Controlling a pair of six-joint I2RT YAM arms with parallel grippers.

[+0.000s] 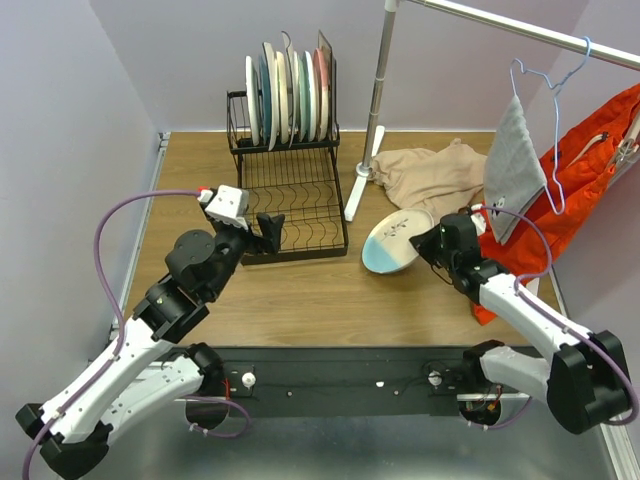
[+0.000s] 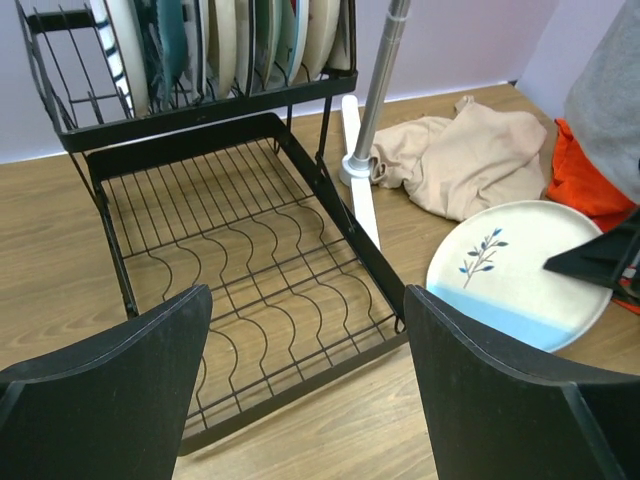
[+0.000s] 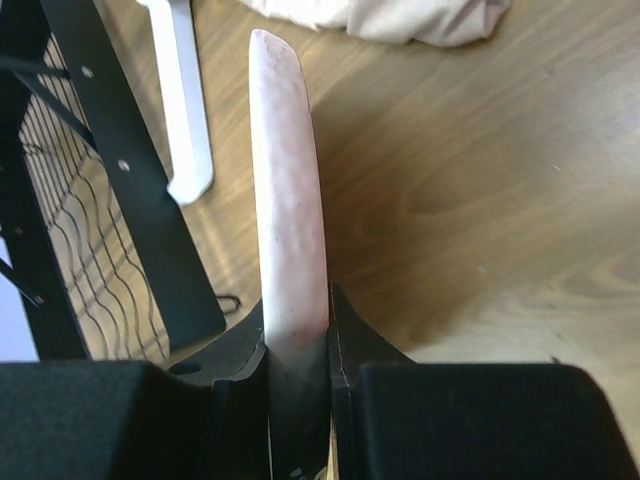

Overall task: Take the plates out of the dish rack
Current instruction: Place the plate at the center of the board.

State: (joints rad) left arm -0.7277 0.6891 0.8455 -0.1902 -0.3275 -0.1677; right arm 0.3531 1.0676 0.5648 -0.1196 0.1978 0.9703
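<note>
Black wire dish rack [image 1: 290, 190] right ahead of left end effector [image 1: 268, 228], jaws wide, nothing in them | plates [image 1: 288, 95] upright beyond it | cream-blue plate [image 1: 398, 240] tilted over worktop [image 1: 320, 300], rim pinched in right end effector [image 1: 432, 243]

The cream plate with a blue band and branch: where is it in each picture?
Top external: the cream-and-blue round plate right of centre, in the right gripper.
Left wrist: the plate at the right, face showing.
Right wrist: the plate centre, edge-on between the fingers.
Shared landmark: the stand's white foot, left of it everywhere.
</note>
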